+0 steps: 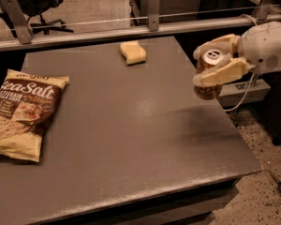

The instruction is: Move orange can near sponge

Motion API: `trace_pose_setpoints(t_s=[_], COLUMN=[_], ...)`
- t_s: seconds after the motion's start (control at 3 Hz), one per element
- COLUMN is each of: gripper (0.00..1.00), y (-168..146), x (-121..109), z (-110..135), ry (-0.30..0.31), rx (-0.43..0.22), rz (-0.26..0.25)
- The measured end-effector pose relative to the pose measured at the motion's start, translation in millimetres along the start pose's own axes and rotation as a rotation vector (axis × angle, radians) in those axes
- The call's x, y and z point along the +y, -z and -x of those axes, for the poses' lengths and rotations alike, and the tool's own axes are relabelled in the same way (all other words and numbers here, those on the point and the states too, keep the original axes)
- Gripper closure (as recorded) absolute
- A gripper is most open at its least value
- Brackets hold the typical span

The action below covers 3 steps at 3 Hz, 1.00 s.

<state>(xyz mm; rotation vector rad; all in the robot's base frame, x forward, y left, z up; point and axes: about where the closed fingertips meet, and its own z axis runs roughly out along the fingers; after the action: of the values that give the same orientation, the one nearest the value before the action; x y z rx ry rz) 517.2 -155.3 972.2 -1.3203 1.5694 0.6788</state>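
The orange can (207, 75) is held in my gripper (216, 63), lifted well above the right edge of the grey table (131, 139). Its silver top faces up and one cream finger (223, 71) crosses its front. The gripper is shut on the can. The pale yellow sponge (133, 52) with wavy sides lies on the table near the far edge, to the left of and beyond the can.
A large sea-salt chip bag (19, 113) lies at the table's left side. A metal rail (131, 27) runs behind the table. An office chair (37, 3) stands beyond it on the left. A pale box (246, 90) sits right of the table.
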Motion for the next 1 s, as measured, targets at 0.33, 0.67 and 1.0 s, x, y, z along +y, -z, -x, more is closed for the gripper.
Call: trace_pose_setpoints(t_s=[0.33, 0.67, 1.0], gripper=[1.00, 1.00, 1.00], y=[37.9, 37.8, 34.1], x=[-24.4, -24.4, -26.5], z=[19.7, 19.7, 24.4], ry=[0.052, 0.052, 0.069], rx=[0.009, 0.009, 0.008], rz=[-0.090, -0.090, -0.113])
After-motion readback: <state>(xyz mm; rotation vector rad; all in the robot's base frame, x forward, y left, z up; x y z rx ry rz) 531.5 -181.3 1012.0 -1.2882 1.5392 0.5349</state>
